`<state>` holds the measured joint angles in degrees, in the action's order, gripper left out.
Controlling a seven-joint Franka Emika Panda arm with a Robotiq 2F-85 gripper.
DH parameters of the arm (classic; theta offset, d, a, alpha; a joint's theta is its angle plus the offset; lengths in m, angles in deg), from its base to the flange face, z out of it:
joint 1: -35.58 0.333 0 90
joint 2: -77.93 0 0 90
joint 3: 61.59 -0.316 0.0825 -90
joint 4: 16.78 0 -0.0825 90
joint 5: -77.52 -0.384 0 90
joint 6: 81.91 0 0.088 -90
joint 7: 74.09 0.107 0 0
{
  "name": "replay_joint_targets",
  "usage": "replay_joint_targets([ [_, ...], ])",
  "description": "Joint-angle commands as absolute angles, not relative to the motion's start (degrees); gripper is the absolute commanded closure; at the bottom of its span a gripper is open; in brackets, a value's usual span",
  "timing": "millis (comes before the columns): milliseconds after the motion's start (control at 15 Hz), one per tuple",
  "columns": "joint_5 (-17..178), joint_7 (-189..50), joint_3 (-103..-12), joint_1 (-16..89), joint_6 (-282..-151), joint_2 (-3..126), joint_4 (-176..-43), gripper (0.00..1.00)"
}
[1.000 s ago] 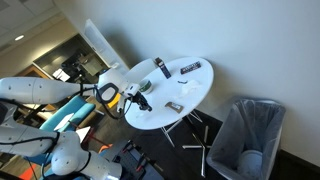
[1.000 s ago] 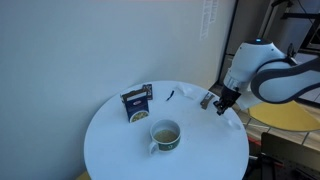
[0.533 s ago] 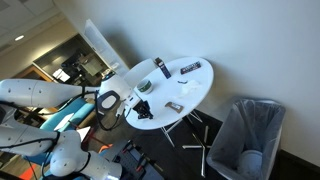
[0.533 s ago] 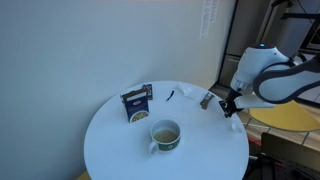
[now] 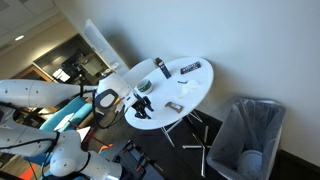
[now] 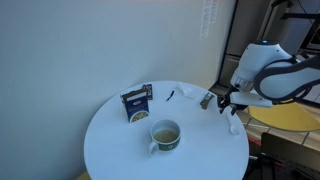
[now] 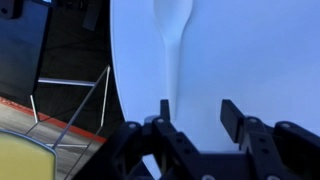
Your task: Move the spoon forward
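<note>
In the wrist view a white spoon (image 7: 172,40) lies flat on the white round table (image 7: 250,50), close to the table's edge, bowl away from me and handle pointing back at my fingers. The handle's end reaches my left fingertip (image 7: 165,108). My gripper (image 7: 197,115) hovers just over the table with its jaws apart and nothing held between them. In both exterior views the gripper (image 5: 143,106) (image 6: 228,103) is low over the table's rim; white on white, the spoon is hard to make out there.
On the table stand a mug (image 6: 165,133) with a drink, a blue packet (image 6: 137,102) and a small grey item (image 6: 207,99). A small thin black item and a flat dark bar (image 5: 190,68) lie farther along. A lined bin (image 5: 245,135) stands on the floor beside the table.
The gripper, shut a second ago, has opened and the spoon lies free on the table. The arm moved a little and turned the gripper.
</note>
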<state>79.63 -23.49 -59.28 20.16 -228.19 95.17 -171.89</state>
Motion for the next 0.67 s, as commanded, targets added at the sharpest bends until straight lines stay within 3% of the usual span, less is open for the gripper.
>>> replay_joint_targets([
  [0, 83.05, -26.62, -60.29, 20.07, -224.1, 102.95, -171.32, 0.12],
  [133, 82.92, -33.41, -59.66, 21.63, -219.68, 106.55, -169.34, 0.0],
  [600, 80.79, -47.06, -59.9, 23.36, -197.03, 109.08, -157.22, 0.0],
])
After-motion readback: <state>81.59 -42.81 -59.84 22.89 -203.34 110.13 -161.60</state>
